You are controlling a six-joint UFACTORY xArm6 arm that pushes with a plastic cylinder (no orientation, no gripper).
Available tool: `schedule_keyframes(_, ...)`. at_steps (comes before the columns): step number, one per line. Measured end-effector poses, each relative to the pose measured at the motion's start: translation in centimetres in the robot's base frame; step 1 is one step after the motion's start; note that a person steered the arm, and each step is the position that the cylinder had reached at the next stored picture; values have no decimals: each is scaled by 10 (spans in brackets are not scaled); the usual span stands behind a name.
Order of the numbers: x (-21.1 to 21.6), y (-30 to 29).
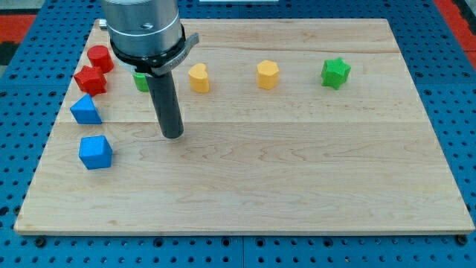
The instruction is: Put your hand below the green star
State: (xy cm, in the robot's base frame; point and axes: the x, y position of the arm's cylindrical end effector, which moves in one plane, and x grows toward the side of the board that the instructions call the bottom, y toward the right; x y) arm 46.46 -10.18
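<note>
My arm comes down from the upper left of the frame, its grey metal mount (pixel 143 30) filling that corner, and the dark rod (pixel 168 100) hangs nearly straight down from it, leaning a touch toward the view's right. I have no fingers to open or close, only this rod, so nothing is gripped. My tip (pixel 172 136) rests on the wooden board (pixel 297 171) in the left-centre of the frame, touching no block.

The green star (pixel 335 73) sits in the upper right of the frame, well apart from my tip, which lies far to its left and lower in the view. Along the same row toward the left stand a yellow hexagon-like block (pixel 268 74) and a yellow heart-shaped block (pixel 198 77); the heart is just up and to the right of the rod.

A second green block (pixel 140 80) peeks out from behind the rod and mount at upper left; most of it is hidden, so I cannot make out its shape.

On the left edge of the board, a red cylinder (pixel 100 58) and a red star-like block (pixel 90 80) sit close together, perhaps touching. Below them are a blue triangular block (pixel 85 110) and a blue cube-like block (pixel 95 152), both left of my tip and clear of it.
</note>
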Motion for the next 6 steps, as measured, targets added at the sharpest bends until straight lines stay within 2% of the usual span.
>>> schedule_keyframes(3,0,-1)
schedule_keyframes(6,-13,38)
